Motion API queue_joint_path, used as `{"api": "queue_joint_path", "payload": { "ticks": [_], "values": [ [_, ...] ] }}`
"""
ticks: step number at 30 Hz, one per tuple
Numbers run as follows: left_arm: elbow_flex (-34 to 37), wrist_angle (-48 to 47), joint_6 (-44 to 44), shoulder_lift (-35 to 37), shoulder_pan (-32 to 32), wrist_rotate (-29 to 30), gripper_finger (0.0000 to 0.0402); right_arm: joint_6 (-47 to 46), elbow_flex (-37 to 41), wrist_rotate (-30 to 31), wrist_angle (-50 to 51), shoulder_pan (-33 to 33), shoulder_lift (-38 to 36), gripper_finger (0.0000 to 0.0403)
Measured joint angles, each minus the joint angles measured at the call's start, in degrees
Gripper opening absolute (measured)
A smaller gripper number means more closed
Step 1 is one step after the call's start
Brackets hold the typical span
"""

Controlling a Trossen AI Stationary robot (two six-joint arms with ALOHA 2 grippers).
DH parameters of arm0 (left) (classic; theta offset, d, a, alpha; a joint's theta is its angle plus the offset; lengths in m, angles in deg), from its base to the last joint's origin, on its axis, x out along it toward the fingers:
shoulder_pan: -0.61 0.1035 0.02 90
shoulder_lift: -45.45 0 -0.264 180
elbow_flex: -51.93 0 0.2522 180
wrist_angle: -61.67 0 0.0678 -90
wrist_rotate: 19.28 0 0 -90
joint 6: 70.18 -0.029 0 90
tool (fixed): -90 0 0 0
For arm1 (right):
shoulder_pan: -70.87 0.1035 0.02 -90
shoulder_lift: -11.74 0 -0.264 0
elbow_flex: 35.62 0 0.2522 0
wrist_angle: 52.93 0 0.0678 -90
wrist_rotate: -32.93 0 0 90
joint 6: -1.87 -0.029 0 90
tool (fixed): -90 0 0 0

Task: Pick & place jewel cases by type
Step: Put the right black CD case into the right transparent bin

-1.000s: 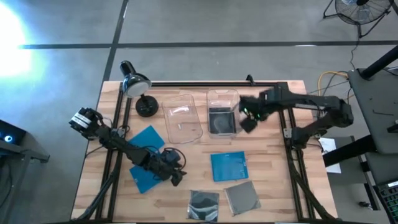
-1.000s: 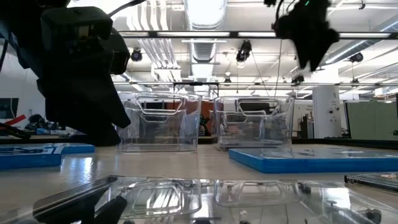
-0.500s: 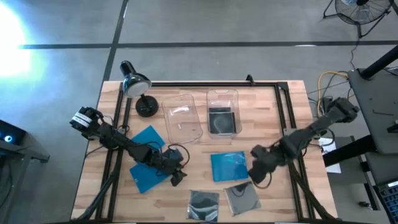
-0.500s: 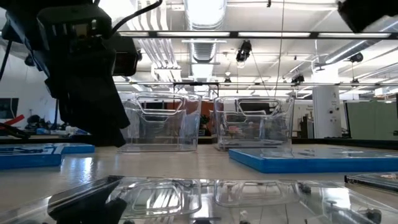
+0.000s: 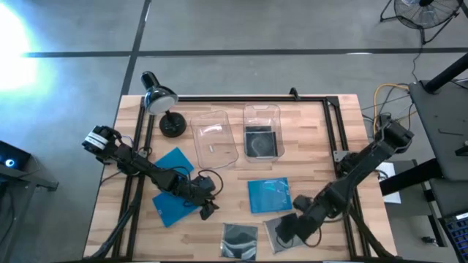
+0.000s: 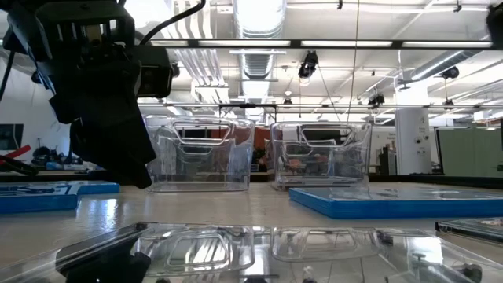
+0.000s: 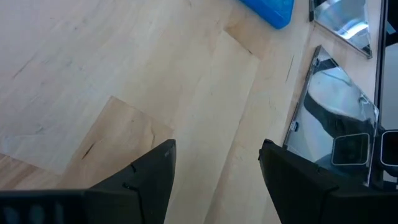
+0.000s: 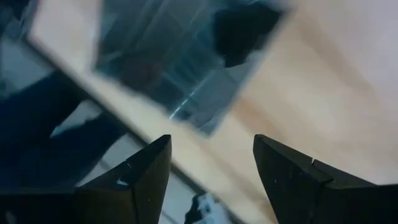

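Note:
Two dark grey glossy jewel cases [image 5: 240, 239] [image 5: 284, 232] lie flat near the table's near edge. Three blue cases lie flat on the wood: one in the middle [image 5: 269, 195] and two at the left [image 5: 175, 161] [image 5: 170, 210]. Another dark case [image 5: 260, 140] lies in the right clear bin [image 5: 262, 117]. My right gripper [image 5: 289, 230] is open over the right grey case [image 8: 180, 62], close to the table's near edge. My left gripper [image 5: 206, 202] is open and empty above bare wood [image 7: 205, 93], beside the near-left blue case.
An empty clear bin [image 5: 214, 137] stands left of the other bin. A black desk lamp [image 5: 162, 106] stands at the far left corner. A black frame rail [image 5: 248, 98] runs along the far edge. Bare wood shows between the bins and the middle blue case.
My right gripper has swung from above the right bin toward the table's near edge and down, ending over the right grey case. My left gripper has hardly moved. No case has moved.

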Motion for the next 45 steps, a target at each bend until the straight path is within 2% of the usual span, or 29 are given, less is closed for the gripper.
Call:
{"api": "queue_joint_path", "payload": {
  "ticks": [3,7,15,24,30,33,38,45],
  "values": [
    [0.0,-0.01,0.04,-0.01,0.0,0.0,0.0213,0.44,0.12,-1.06,-5.39,1.58,2.15,0.0221],
    [0.0,0.01,0.26,-0.01,0.02,0.0,0.0213,-2.2,-0.01,-1.9,-6.83,3.52,4.68,0.0221],
    [0.0,-0.04,0.64,-0.01,0.02,0.0,0.0213,-6.69,-0.23,-9.46,-17.52,6.04,11.13,0.0221],
    [0.0,-0.39,0.67,-0.03,0.02,-0.01,0.0213,-11.91,-0.95,-7.91,-19.0,5.92,18.33,0.0221],
    [0.0,-1.08,1.98,-0.03,0.02,0.0,0.0213,-1.64,-0.93,-4.12,-19.6,2.19,17.78,0.0221],
    [0.0,-1.33,2.59,-0.03,0.02,-0.02,0.0213,4.9,-0.95,0.21,-20.19,-1.32,17.74,0.0221],
    [0.0,-1.64,3.46,-0.03,0.02,0.0,0.0213,14.55,-0.8,2.37,-24.15,-8.18,17.94,0.0221],
    [0.0,-2.81,3.62,-0.03,0.17,1.41,0.0213,20.1,-0.63,8.48,-28.69,-16.78,18.19,0.0221]
  ]
}}
